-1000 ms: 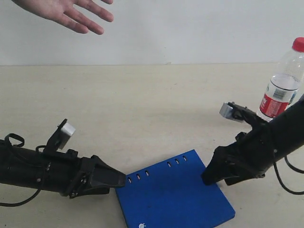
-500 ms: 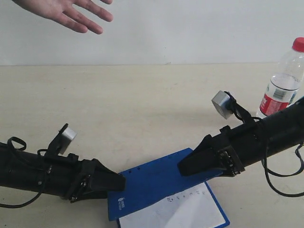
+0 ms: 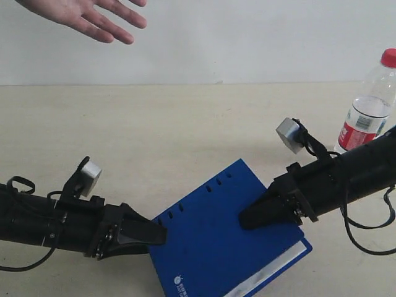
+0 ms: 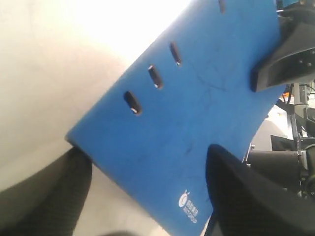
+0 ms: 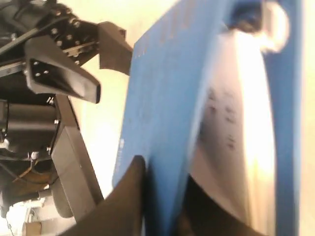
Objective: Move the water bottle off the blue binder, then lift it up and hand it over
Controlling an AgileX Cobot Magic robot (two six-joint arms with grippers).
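Observation:
The blue binder (image 3: 223, 247) lies tilted near the table's front, with a strip of white pages showing along its lower right edge. My right gripper (image 3: 244, 221) is shut on the binder's cover (image 5: 167, 98), one finger on each face. My left gripper (image 3: 158, 235) sits at the binder's left edge. Its fingers stand wide apart and open, straddling a corner of the binder (image 4: 197, 98) near the white logo. The water bottle (image 3: 369, 111), clear with a red cap and red label, stands upright on the table at the far right, off the binder.
An open human hand (image 3: 86, 18) hovers at the top left above the table's back edge. The beige table (image 3: 185, 136) stretches behind the binder. The right arm's body passes just in front of the bottle.
The right gripper raised the binder's cover, baring white pages half a second ago. Now the cover is nearly closed and the binder sits turned and tilted. The bottle and hand stayed put.

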